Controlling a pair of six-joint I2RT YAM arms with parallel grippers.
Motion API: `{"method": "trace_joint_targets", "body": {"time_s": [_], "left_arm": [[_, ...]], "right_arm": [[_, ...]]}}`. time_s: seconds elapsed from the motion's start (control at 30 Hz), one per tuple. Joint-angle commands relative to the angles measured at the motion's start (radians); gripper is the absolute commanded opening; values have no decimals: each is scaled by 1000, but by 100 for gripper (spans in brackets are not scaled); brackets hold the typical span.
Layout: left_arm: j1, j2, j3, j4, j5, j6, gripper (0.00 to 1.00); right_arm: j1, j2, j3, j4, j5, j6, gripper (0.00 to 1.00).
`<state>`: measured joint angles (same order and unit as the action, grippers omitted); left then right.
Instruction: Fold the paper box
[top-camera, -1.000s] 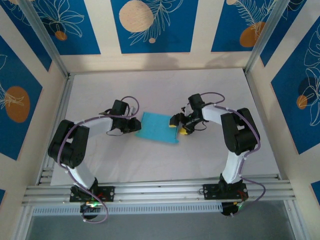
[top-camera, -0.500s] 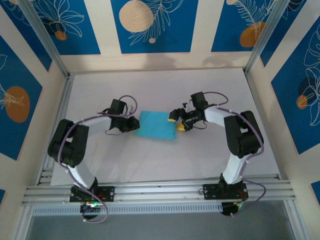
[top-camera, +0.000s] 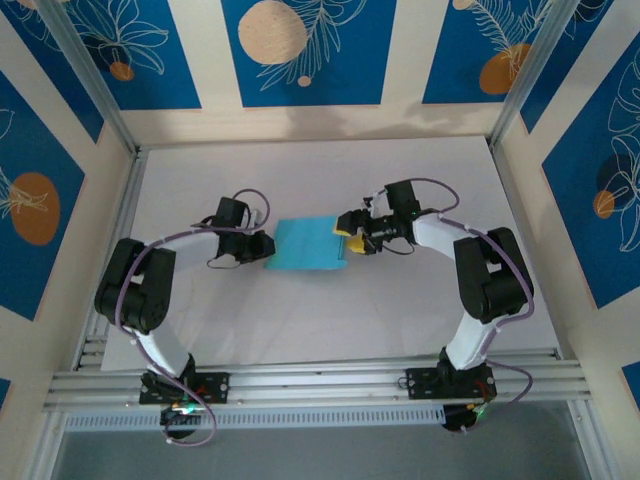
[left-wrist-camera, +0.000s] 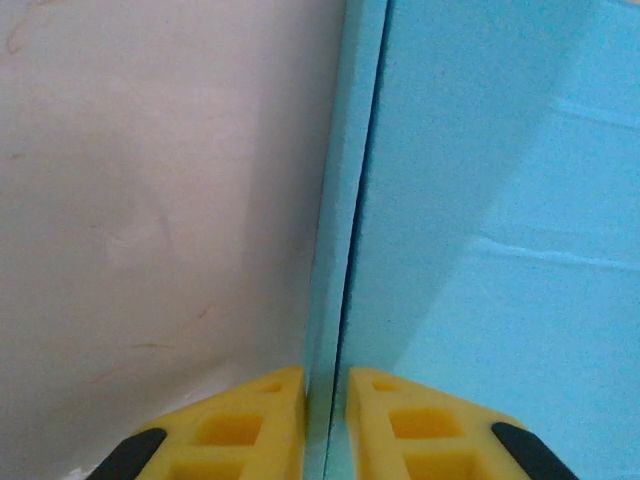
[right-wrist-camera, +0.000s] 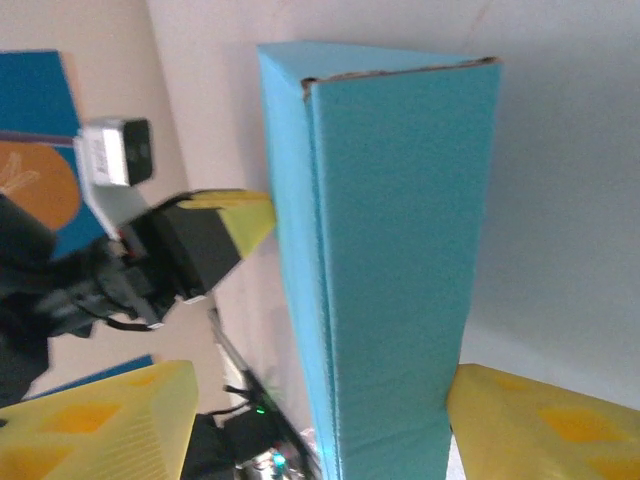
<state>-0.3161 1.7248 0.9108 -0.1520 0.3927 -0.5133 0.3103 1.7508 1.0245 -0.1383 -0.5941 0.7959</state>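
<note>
The paper box (top-camera: 305, 245) is a light-blue, shallow rectangular shape with its right end raised off the white table (top-camera: 330, 180) between my two arms. My left gripper (top-camera: 258, 247) is at its left edge. In the left wrist view this gripper (left-wrist-camera: 325, 400) is shut on a thin upright blue wall of the paper box (left-wrist-camera: 480, 200). My right gripper (top-camera: 350, 237) is at the box's far right corner. In the right wrist view it (right-wrist-camera: 320, 400) straddles the paper box (right-wrist-camera: 400, 250), open: the right finger (right-wrist-camera: 545, 420) touches the box and the left finger (right-wrist-camera: 100, 420) stands apart from it.
Blue-and-cream patterned walls (top-camera: 300, 50) and metal posts (top-camera: 90, 80) enclose the table on three sides. A metal rail (top-camera: 320, 385) runs along the near edge by the arm bases. Bare table lies in front of and behind the box.
The box has shifted slightly away from the near edge and turned squarer, with both grippers moving along. The right gripper rose toward the box's far right corner and narrowed a little.
</note>
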Motion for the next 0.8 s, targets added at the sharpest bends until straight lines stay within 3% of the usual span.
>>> {"method": "trace_joint_targets", "body": {"time_s": [0.0, 0.17, 0.37, 0.77], "left_arm": [[-6, 79, -43, -105, -69, 29, 18], [-6, 81, -44, -103, -68, 26, 18], [-6, 82, -41, -108, -70, 32, 18], [-5, 87, -34, -115, -68, 39, 18]], "right_arm": [[78, 24, 60, -136, 23, -109, 67], [84, 24, 46, -66, 36, -52, 63], [81, -1, -7, 203, -109, 87, 61], [115, -40, 30, 237, -123, 29, 66]]}}
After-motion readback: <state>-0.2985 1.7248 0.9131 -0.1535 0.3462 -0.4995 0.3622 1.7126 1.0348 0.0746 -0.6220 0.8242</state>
